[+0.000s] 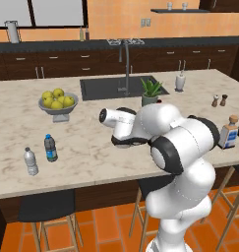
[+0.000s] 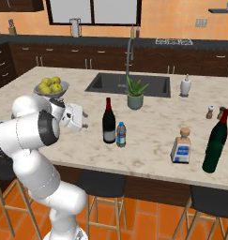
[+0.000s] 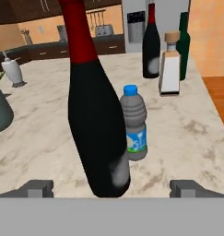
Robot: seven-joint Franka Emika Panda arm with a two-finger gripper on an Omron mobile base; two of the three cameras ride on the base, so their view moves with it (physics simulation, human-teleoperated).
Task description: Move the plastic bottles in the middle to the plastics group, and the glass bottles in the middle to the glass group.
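Jaws stand apart before your wine bottle (image 3: 97, 124); blue-capped water bottle (image 3: 134, 123) touches it at 3 o'clock.

Marble worktop (image 2: 148, 122), sink (image 2: 129, 84) sunk in at the back edge. Left end: fruit bowl (image 1: 57, 106) of yellow-green fruit, and toward the front edge a clear bottle with white cap (image 1: 31, 161) beside a blue-capped bottle (image 1: 50, 148). Middle: wine bottle (image 2: 109, 122) with small blue-capped bottle (image 2: 121, 134) just beside it, potted plant (image 2: 135, 93) behind them. Right end: squat tan-capped bottle (image 2: 182, 146), dark green bottle (image 2: 215, 142), salt and pepper shakers (image 2: 210, 112), white dispenser (image 2: 185, 86) near the back.
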